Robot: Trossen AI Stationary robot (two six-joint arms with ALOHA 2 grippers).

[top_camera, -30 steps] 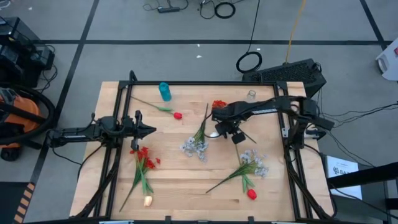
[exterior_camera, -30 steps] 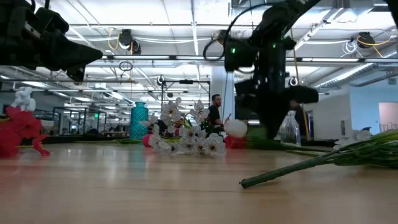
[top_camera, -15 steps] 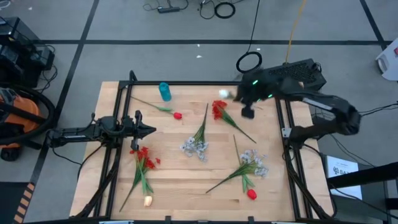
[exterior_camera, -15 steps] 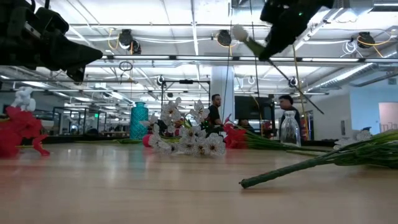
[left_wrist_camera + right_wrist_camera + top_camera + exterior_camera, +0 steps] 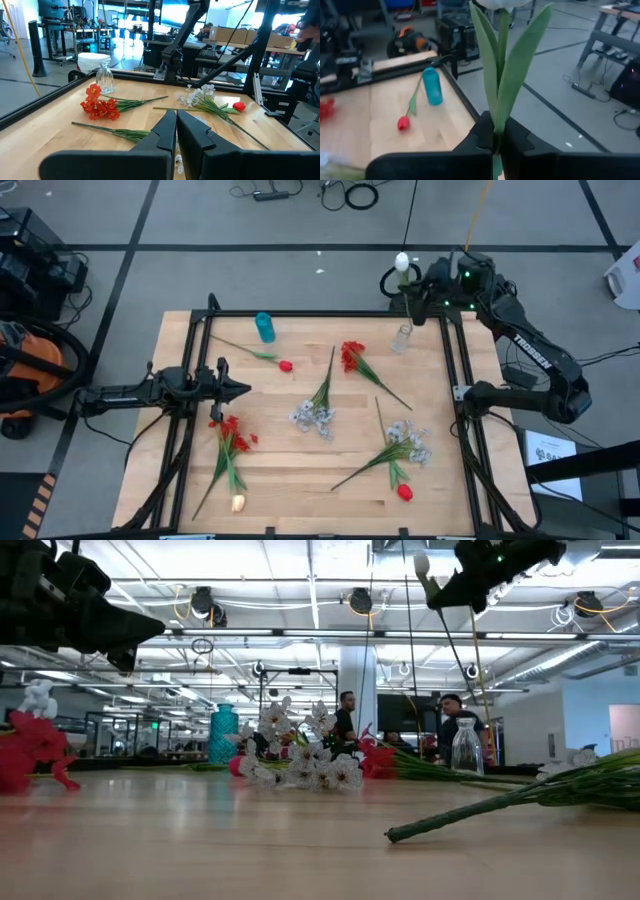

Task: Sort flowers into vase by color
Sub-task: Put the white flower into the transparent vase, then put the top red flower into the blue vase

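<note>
My right gripper (image 5: 427, 283) is high above the table's far right corner, shut on a cream-white tulip. Its bud (image 5: 402, 260) is up. Its stem runs down toward the clear glass vase (image 5: 402, 337). A blue vase (image 5: 265, 327) stands at the far left. On the table lie a red tulip (image 5: 285, 365), red clustered blooms (image 5: 352, 356), a pale spray (image 5: 316, 415), another spray (image 5: 408, 442) with a red tulip (image 5: 404, 492), a second red cluster (image 5: 231, 430) and a cream tulip (image 5: 238, 503). My left gripper (image 5: 236, 389) is shut and empty at the left. My right gripper pinches the tulip's stem at the base of its long leaves (image 5: 496, 141) between its two fingers. The tulip is lifted clear of the table, slightly tilted, with the bud (image 5: 421, 562) above the fingers. The lower stem (image 5: 462, 680) hangs toward the glass vase; whether it is inside, I cannot tell.
A black frame (image 5: 330, 313) runs along the table's edges. People stand in the room beyond the table (image 5: 346, 715). Bare wood (image 5: 300, 470) lies between the flower groups near the front.
My right gripper has risen from the table's middle with the cream-white tulip and gone up and toward the far right corner. The tulip is lifted clear and has turned from lying flat to nearly upright, bud up, over the glass vase.
</note>
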